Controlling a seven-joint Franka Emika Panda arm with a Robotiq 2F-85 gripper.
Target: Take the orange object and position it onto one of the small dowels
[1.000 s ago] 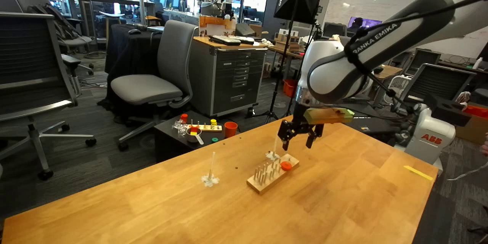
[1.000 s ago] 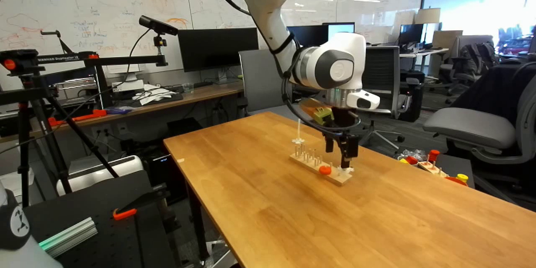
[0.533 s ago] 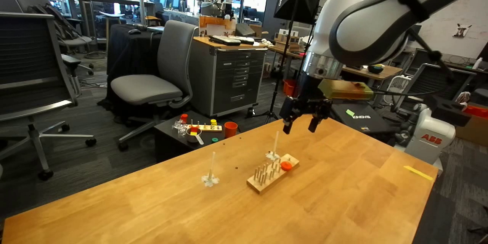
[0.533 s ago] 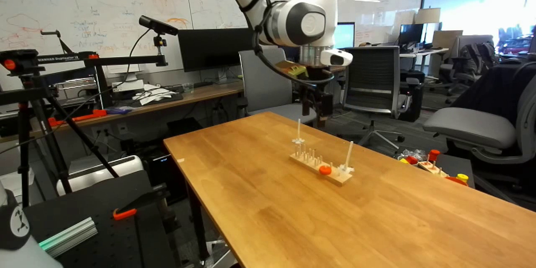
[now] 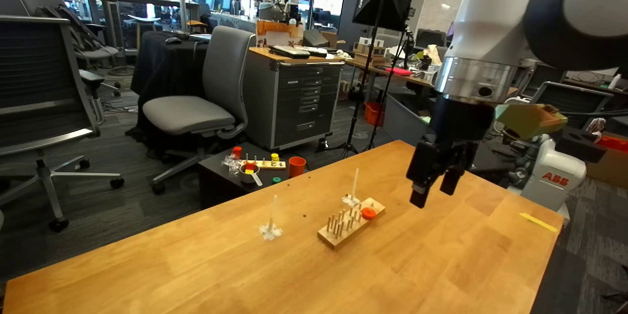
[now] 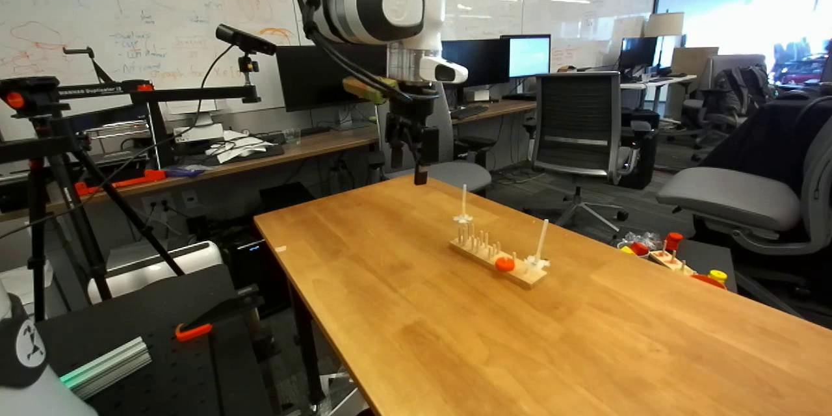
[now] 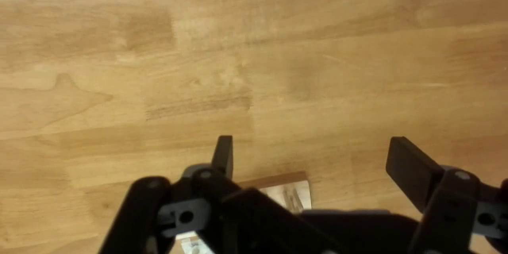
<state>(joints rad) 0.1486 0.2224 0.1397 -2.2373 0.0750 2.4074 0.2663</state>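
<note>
The orange object (image 5: pixel 368 213) is a small, flat, round piece on the light-wood peg board (image 5: pixel 352 234), near one end, in both exterior views (image 6: pixel 505 264). I cannot tell whether it is around a peg. The small dowels (image 5: pixel 337 224) stand upright in rows on the board, and also show in an exterior view (image 6: pixel 479 239). My gripper (image 5: pixel 433 193) is open and empty, above the table and apart from the board; it also shows in an exterior view (image 6: pixel 408 169). In the wrist view, the open fingers (image 7: pixel 311 149) frame bare wood; a board end (image 7: pixel 303 190) with pegs shows below, and the orange object is hidden.
Two taller thin rods (image 5: pixel 273 213) (image 5: pixel 354 184) stand on taped feet beside the board on the wooden table (image 5: pixel 196 265). A low black stand (image 5: pixel 221 184) beyond the table's edge holds an orange cup (image 5: pixel 297 167) and other toy parts. Office chairs (image 6: pixel 578 123) stand around.
My gripper has risen from beside the rod at the board's end and moved away over the table, off to the side of the board. It stays open. The orange object and board have not moved.
</note>
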